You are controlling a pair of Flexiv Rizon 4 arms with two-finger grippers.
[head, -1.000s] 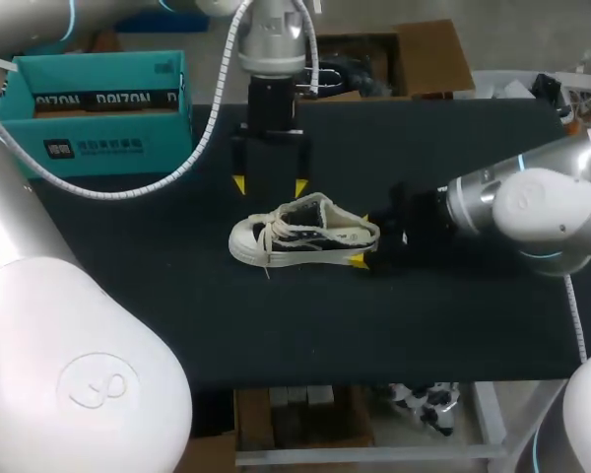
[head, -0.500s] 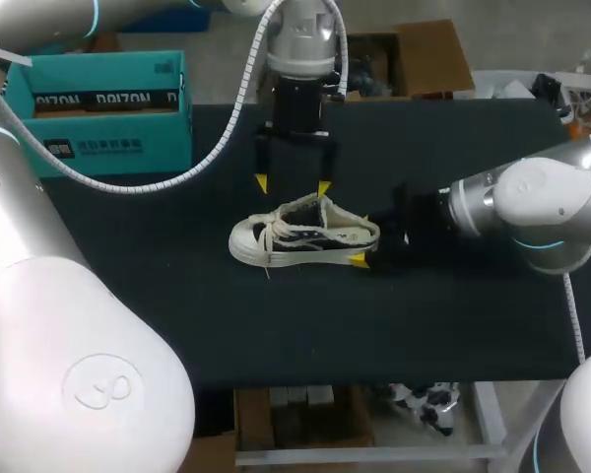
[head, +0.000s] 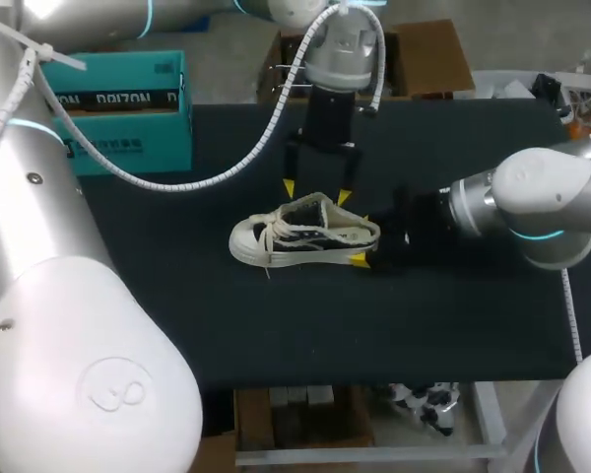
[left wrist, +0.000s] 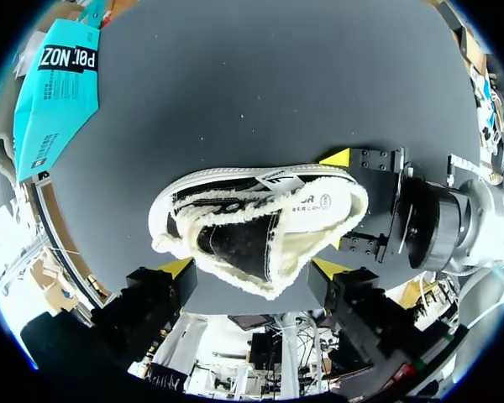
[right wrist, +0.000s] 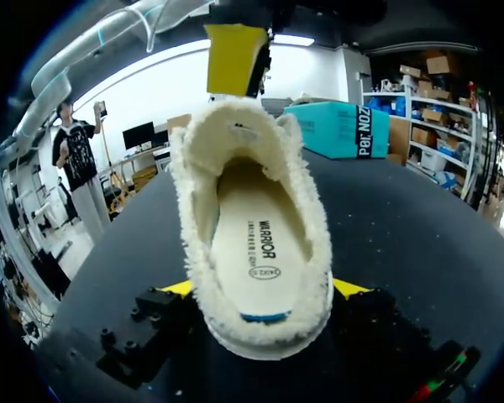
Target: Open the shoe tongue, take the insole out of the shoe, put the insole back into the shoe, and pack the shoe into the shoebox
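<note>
Step right now looks like the tongue-opening bit, so here's how I'd play it. My left hand (head: pixel 315 192) hangs just above the shoe (head: pixel 305 235), fingers apart with nothing between them, about over the tongue (right wrist: pixel 235 134). I'd drop straight down, slip one finger inside the opening behind the tongue and put the other on the lace side; then pinch just the tongue and peel it toward the toe, slow. Grabbing the laces (head: pixel 268 236) along with it would probably drag the whole shoe. My right hand (head: pixel 361 239) is at the heel, one yellow tip on each side and clamped on it as far as I can see. That's the anchor, so I'd leave it alone while the left pulls.

The shoe itself sits upright on its sole near the middle of the bench (head: pixel 177 315), toe toward my left side. It's a low black canvas sneaker with a pale rubber sole and toe cap; white laces, loose-looking; thick cream fleece lining round the collar and tongue. The cream insole (right wrist: pixel 256 243) lies flat inside. Fleece looks soft, so expect the tongue to flop rather than stay folded. The teal shoebox (head: pixel 118 108) waits at the far left corner, well apart from the shoe.
</note>
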